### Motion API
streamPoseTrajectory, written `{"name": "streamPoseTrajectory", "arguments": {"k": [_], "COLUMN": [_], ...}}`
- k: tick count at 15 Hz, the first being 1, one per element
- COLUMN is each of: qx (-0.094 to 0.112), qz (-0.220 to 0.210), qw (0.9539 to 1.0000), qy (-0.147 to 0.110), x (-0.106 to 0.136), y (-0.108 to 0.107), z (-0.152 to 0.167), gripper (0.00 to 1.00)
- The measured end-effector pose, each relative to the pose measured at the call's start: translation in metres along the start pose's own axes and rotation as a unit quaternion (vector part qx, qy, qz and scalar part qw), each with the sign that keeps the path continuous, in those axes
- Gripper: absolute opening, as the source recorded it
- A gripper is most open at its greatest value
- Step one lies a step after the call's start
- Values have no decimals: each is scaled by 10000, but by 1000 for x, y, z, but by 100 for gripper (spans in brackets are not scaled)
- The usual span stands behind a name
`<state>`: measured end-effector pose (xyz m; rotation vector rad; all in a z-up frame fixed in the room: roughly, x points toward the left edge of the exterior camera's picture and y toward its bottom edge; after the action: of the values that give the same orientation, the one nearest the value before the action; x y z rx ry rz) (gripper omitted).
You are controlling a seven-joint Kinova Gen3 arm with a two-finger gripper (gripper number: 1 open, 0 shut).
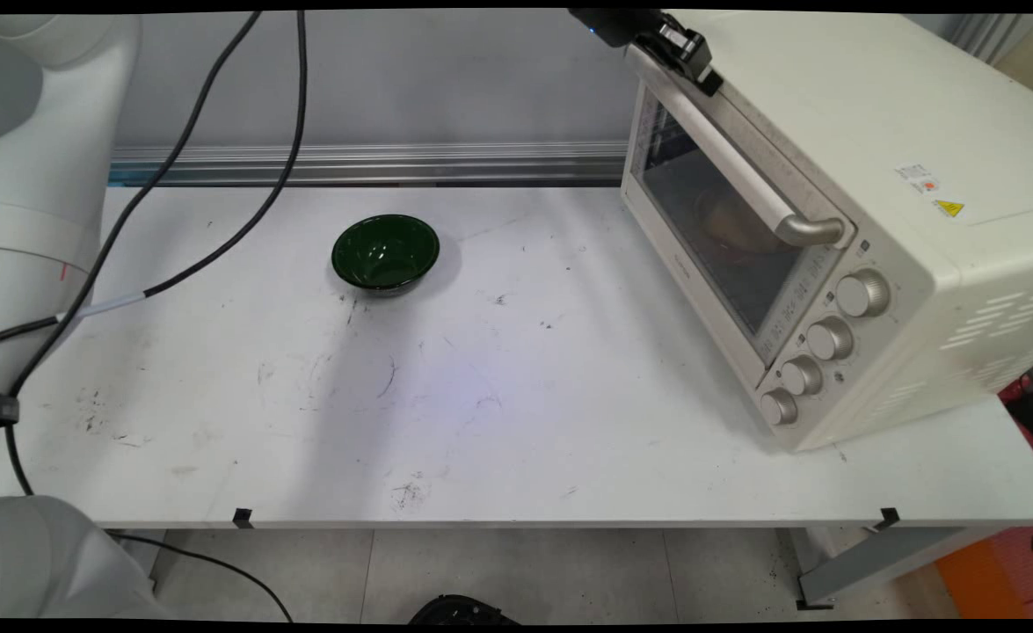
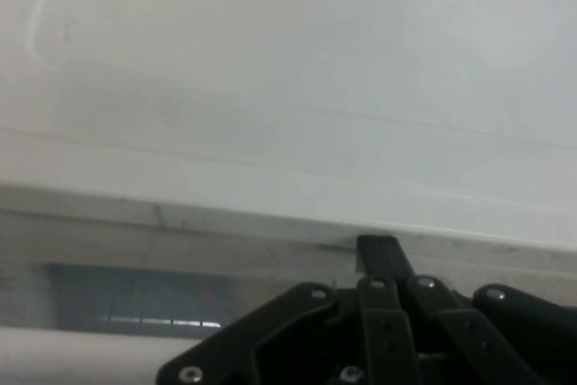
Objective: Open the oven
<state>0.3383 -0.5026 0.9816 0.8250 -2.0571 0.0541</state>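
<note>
A cream toaster oven (image 1: 876,176) stands at the table's right side with its glass door (image 1: 709,220) up against its front. My gripper (image 1: 694,61) is at the door's top edge, just above the far end of the silver handle (image 1: 745,167). In the hand view the gripper (image 2: 379,252) is shut, its black fingers together and pressed to the seam between the oven's top and door. It holds nothing. A brownish shape shows dimly behind the glass. A dark green bowl (image 1: 385,252) sits empty on the table, far left of the gripper.
Several silver knobs (image 1: 824,338) run down the oven's front right. Black cables (image 1: 243,158) hang across the table's back left. The white table (image 1: 498,413) ends at its front edge near the picture's bottom.
</note>
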Motion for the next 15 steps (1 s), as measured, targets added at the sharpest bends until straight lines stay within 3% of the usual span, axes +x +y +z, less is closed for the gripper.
{"name": "streamPoseTrajectory", "arguments": {"k": [15], "qx": [-91], "qz": [84], "qw": [9998], "qy": [-153], "x": [-9], "y": [-1], "z": [14], "gripper": [0]}}
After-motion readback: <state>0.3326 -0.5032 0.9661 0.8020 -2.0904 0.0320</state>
